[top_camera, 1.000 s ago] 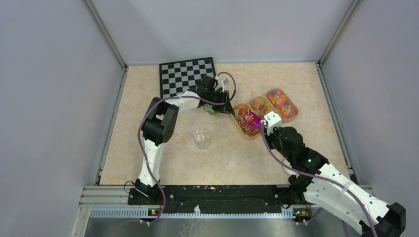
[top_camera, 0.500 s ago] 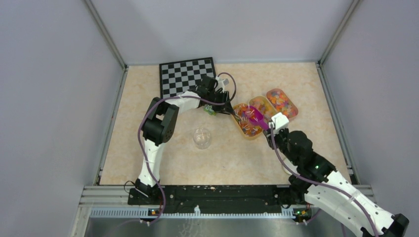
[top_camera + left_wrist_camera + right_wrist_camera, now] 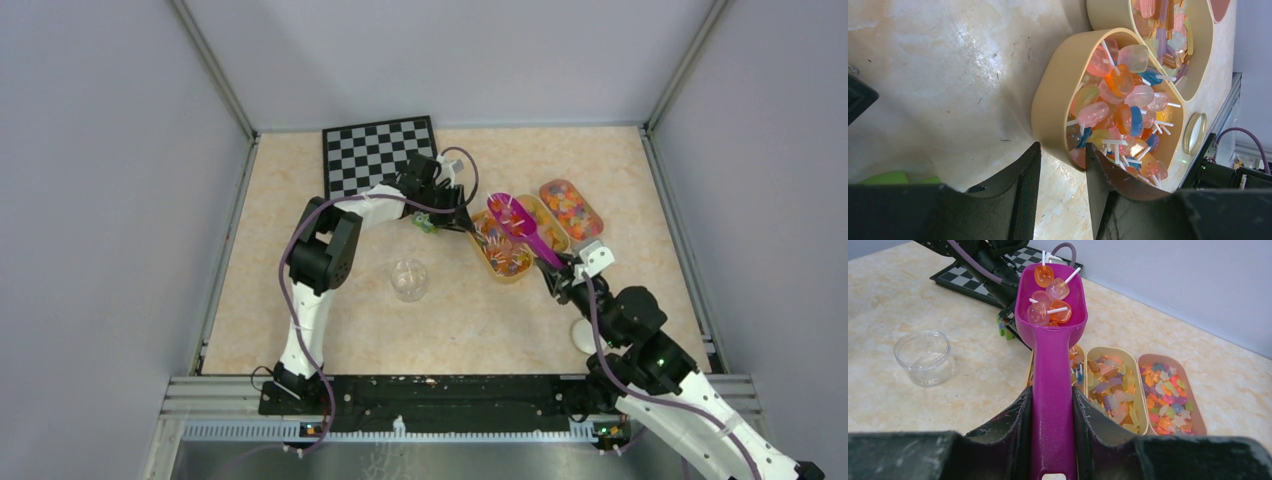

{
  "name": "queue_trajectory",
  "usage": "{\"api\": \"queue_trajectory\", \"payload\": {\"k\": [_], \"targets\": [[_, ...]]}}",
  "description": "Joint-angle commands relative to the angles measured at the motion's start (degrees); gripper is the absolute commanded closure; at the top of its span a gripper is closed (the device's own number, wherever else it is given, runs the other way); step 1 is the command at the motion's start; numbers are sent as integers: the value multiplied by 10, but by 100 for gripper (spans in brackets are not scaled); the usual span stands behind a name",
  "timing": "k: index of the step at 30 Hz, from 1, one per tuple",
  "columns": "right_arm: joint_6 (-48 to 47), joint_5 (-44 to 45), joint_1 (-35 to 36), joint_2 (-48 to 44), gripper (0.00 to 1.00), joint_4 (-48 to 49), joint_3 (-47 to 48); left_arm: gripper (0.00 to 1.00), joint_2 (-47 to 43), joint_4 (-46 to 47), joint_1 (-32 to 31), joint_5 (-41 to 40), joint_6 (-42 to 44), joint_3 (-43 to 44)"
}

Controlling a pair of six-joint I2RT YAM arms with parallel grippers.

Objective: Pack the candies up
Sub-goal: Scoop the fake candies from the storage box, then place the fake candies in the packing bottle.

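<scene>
My right gripper (image 3: 1052,405) (image 3: 562,272) is shut on the handle of a magenta scoop (image 3: 1052,315) (image 3: 510,212). The scoop is held level above the trays with several stick candies (image 3: 1048,302) in its bowl. The left tan tray (image 3: 1048,110) (image 3: 500,262) is heaped with more stick candies (image 3: 1123,105). My left gripper (image 3: 1063,160) (image 3: 468,226) is open at that tray's far end. One of its fingers is outside the wall and the other is over the rim. A clear empty jar (image 3: 409,280) (image 3: 923,357) stands left of the trays.
A middle tray (image 3: 1113,390) and a right tray (image 3: 1168,395) (image 3: 572,210) hold small coloured pieces. A green block (image 3: 428,224) (image 3: 1004,329) lies under the left arm. A chessboard (image 3: 380,152) is at the back. A jar lid (image 3: 583,333) (image 3: 1194,133) lies near the right arm.
My right arm has lifted the scoop out of the left tray with candies in it. My left arm has stayed put, its jaws slightly wider.
</scene>
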Motion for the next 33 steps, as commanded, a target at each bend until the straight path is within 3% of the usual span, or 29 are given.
{"api": "queue_trajectory", "payload": {"k": [1, 12, 16, 22, 26, 33], "targets": [[-10, -15, -4, 9, 100, 34, 12, 57, -38, 8, -1, 3, 11, -1], [-11, -78, -3, 18, 100, 62, 1, 54, -60, 1, -2, -16, 16, 3], [-10, -107, -3, 35, 100, 57, 6, 35, -75, -22, -1, -33, 22, 21], [-6, -168, -3, 72, 100, 54, 15, 19, -114, -61, 5, -80, 34, 40], [-1, -199, -3, 99, 100, 71, 16, 6, -152, -107, 9, -169, 43, 54], [4, -239, -3, 161, 100, 76, 41, 1, -264, -163, 27, -328, 33, 46]]}}
